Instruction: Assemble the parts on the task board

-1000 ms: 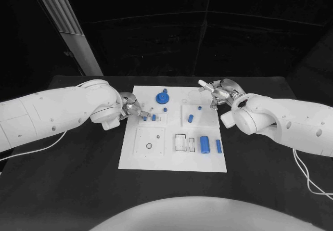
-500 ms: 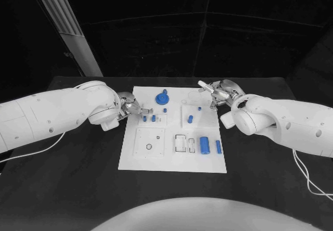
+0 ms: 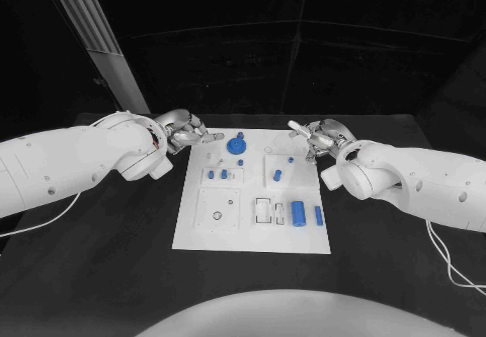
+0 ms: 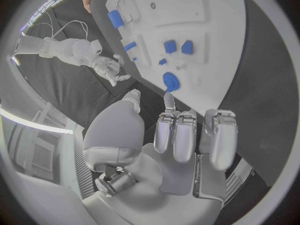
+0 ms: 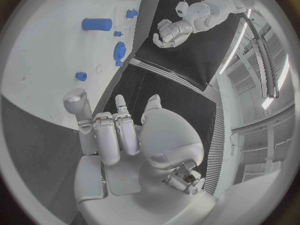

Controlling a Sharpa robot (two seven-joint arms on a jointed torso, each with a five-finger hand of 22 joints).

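Two empty hands flank the far end of the board

Largest on the black table [image 3: 112,267] is the task board [image 3: 253,235], a white plate lying flat in the middle, long side running away from the robot. Several blue parts sit on it: a gear-like round part [image 3: 236,146] near the far edge, a thick cylinder [image 3: 299,212] and a slimmer bar [image 3: 318,215] side by side toward the near right, a short peg [image 3: 277,173] in the raised block at centre right, and two small pegs [image 3: 217,173] standing close together at centre left.

Compared with a second ago, the left hand [image 3: 185,131] has lifted away from the two small pegs and drawn back to the far left corner of the board; the pegs remain where they were. The right hand [image 3: 316,135] has barely shifted.

Left hand: fingers [image 4: 177,135] loosely extended and apart, holding nothing, touching nothing. Right hand: fingers [image 5: 112,135] likewise partly spread, empty, poised over the board's far right corner.
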